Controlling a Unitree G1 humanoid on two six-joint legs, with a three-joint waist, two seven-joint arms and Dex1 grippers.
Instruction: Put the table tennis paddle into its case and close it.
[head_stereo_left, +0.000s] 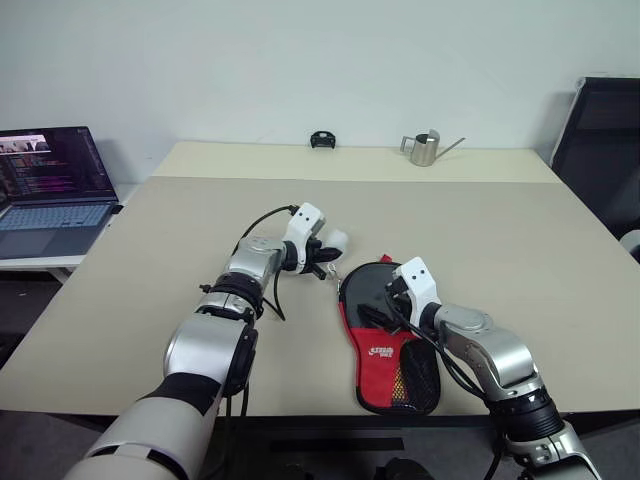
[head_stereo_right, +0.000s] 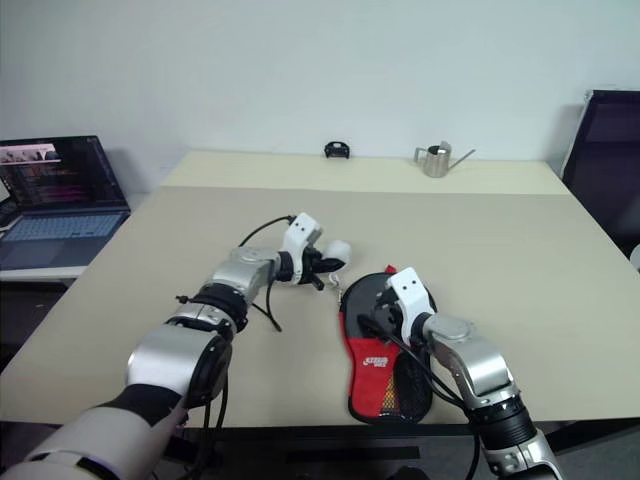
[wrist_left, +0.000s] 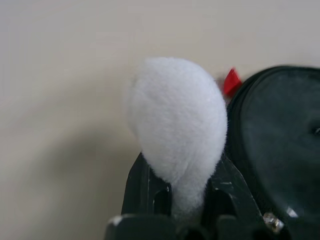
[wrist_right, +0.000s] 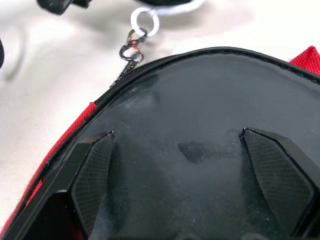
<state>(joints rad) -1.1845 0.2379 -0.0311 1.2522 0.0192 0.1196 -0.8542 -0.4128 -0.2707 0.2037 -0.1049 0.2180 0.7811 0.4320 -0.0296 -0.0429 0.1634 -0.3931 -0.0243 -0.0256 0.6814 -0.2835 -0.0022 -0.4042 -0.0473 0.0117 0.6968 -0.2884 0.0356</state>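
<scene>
The case (head_stereo_left: 383, 350) lies flat near the table's front edge, black round part away from me, red logo panel and mesh pocket toward me. My left gripper (head_stereo_left: 328, 252) is shut on its fluffy white ball charm (wrist_left: 175, 120), just beyond the round end and slightly above the table. A ring and zip pull (wrist_right: 134, 46) link the charm to the zip at the case's rim. My right gripper (wrist_right: 177, 134) is open, both fingers (wrist_right: 92, 180) spread flat on the black top of the case (wrist_right: 200, 100). The paddle is hidden.
An open laptop (head_stereo_left: 50, 190) sits on a side table at the left. A metal watering can (head_stereo_left: 425, 148) and a small black object (head_stereo_left: 321, 139) stand at the table's far edge. A dark chair (head_stereo_left: 600, 140) is at the right.
</scene>
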